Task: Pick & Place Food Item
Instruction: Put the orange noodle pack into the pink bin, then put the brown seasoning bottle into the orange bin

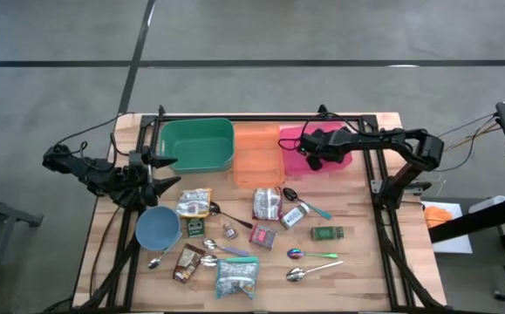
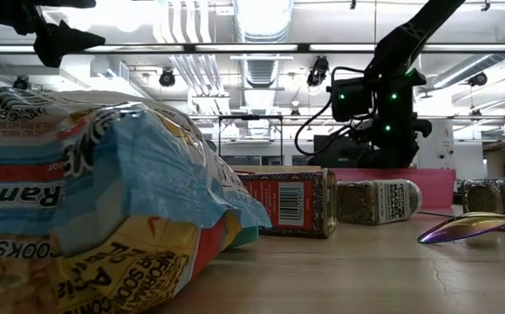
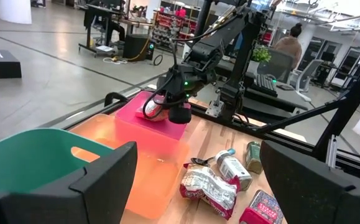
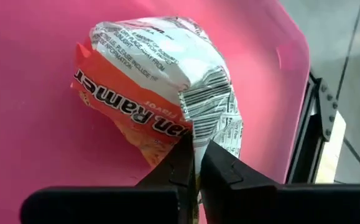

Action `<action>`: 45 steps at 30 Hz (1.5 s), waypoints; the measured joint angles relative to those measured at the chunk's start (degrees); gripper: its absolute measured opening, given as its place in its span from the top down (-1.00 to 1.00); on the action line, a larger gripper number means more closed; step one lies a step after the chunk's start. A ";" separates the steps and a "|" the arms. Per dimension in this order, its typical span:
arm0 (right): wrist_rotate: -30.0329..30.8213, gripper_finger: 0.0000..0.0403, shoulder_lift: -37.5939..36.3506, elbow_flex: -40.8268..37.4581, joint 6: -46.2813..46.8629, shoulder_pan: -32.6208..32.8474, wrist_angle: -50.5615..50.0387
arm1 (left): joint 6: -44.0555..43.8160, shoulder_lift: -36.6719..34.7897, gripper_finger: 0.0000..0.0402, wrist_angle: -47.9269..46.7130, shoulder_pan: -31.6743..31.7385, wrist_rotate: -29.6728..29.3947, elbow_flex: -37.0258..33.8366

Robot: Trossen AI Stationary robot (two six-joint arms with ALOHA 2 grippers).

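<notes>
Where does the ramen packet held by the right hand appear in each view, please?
High view: hidden under the right hand over the pink bin.
Low view: not visible; bin behind the jars.
Left wrist view: ramen packet under the hand, above the bin.
Right wrist view: centre.
Shared landmark: the pink bin.

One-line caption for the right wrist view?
Right gripper shut on a ramen packet over the pink bin.
</notes>
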 joint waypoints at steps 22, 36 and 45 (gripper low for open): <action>-5.93 0.03 -12.40 0.92 0.44 0.87 -3.32 | -1.01 0.15 -0.69 -0.06 -0.02 0.01 0.20; -7.57 0.02 -19.06 0.84 5.24 13.36 -3.31 | -3.35 21.01 -0.69 -5.72 0.11 0.49 7.64; -2.35 0.02 -18.95 -3.29 5.32 22.28 6.91 | -6.19 38.01 -0.69 -15.41 0.11 14.85 15.57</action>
